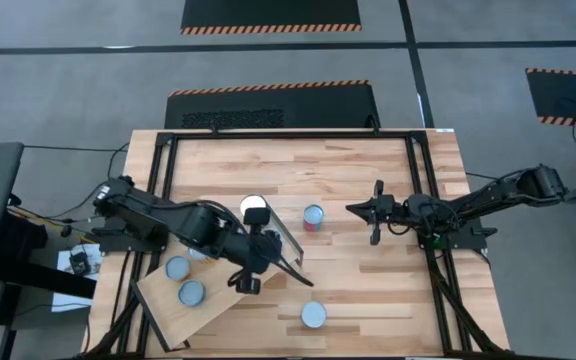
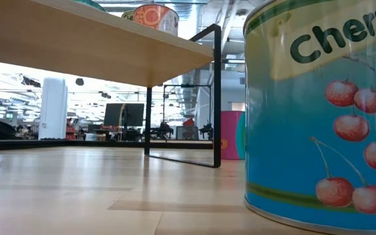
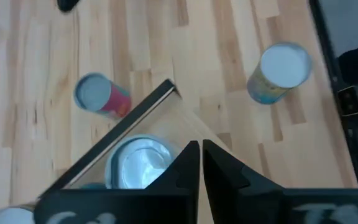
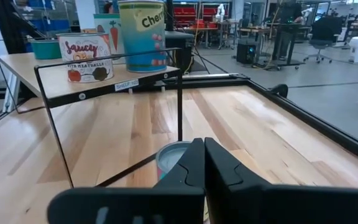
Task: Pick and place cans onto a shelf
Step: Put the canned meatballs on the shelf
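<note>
Your left end effector (image 1: 249,284) is closed and holds nothing. It hangs by the shelf (image 1: 158,297), at its raised dark end. Your right end effector (image 1: 374,214) is closed and empty too, out over the bench (image 1: 368,170). Four cans (image 1: 190,293) stand on the shelf. One pink can (image 1: 313,216) stands on the bench between the arms. Another can (image 1: 313,314) stands near the front edge.

The wooden table (image 1: 368,170) carries the shelf (image 1: 163,305) and two cans (image 1: 313,216) (image 1: 313,314).
</note>
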Robot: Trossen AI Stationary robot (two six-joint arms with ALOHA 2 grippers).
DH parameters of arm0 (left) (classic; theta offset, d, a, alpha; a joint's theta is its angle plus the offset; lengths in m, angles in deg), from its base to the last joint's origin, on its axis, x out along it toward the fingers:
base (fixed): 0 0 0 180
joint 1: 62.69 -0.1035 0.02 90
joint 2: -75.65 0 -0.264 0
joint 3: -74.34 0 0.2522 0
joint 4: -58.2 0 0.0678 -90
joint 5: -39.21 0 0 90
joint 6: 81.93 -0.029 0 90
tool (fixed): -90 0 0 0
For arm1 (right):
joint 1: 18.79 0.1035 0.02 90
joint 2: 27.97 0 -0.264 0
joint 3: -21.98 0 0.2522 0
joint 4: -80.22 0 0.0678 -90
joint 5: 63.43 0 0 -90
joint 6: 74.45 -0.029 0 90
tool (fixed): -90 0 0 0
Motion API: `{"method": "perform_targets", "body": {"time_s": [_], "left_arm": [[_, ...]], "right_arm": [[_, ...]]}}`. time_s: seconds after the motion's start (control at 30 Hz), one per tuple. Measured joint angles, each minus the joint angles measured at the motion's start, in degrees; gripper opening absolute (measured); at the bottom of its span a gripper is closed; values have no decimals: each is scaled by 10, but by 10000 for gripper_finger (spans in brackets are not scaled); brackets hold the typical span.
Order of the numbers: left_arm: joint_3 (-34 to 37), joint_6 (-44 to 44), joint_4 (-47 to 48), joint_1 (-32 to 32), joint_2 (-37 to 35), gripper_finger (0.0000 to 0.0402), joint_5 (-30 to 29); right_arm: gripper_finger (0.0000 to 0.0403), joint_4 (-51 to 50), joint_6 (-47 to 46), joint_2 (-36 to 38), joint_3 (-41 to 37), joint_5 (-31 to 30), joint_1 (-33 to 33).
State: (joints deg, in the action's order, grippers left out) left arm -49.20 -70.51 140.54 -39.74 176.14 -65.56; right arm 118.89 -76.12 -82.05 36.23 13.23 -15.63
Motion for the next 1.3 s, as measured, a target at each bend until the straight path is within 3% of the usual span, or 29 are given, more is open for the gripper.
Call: {"method": "perform_targets", "body": {"time_s": [0.43,1.3], "left_arm": [[0,24,56,-7,43,84,-22],[36,13,68,-13,47,89,-31]], "right_arm": [[13,-2,6,0,0,0,0],[13,-3,7,0,-1,0,0]]}}
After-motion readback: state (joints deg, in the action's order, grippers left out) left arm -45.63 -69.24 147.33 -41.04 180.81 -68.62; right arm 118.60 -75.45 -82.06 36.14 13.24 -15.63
